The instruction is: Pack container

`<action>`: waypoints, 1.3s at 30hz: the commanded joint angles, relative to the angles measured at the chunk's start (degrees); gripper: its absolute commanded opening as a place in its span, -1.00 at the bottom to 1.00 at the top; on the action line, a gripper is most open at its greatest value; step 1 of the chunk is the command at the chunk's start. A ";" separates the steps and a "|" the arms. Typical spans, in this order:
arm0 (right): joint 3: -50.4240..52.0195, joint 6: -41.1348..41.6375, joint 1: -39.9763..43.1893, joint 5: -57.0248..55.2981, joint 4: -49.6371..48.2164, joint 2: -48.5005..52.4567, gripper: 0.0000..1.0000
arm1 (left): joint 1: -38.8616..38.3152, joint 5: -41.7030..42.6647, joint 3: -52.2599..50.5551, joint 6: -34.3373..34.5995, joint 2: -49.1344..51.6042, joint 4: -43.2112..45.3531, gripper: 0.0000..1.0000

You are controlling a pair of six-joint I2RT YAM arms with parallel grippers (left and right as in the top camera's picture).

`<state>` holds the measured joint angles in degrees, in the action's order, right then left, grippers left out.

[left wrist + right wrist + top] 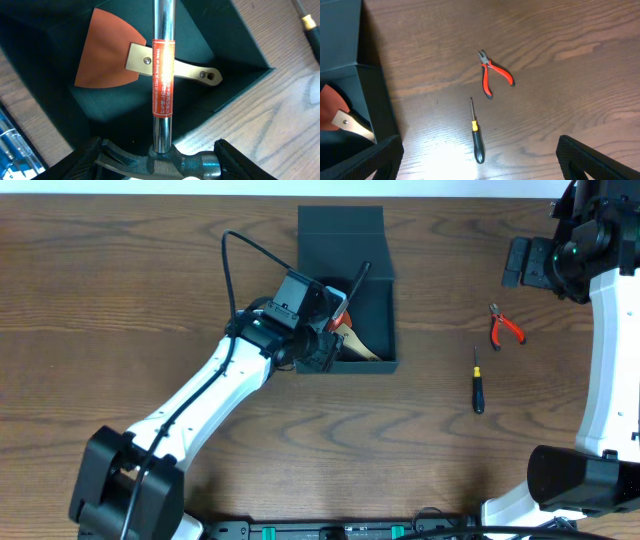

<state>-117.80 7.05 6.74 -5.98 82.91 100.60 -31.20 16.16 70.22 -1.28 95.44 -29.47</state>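
Hammer (pixel 162 75) gripped by the left claw (pixel 160 167) over the container (pixel 235 55); lowered tilted, its handle could be snagged on the rim.

Dark brown wooden table (pixel 120 270), matte, with grain running left to right across the overhead view. Beyond the far edge, a thin pale strip (pixel 200 186), too narrow to tell wall from floor. Soft white glare (pixel 445 155) on the wood, low in the right wrist view.
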 commanded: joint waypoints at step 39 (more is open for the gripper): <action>-0.48 0.63 -0.07 0.20 0.07 -0.50 0.98 | -0.11 -1.79 1.44 0.24 11.87 6.45 0.14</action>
<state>-117.80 7.05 6.74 -5.98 82.91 100.60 -31.20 15.62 70.48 -1.28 106.21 -22.85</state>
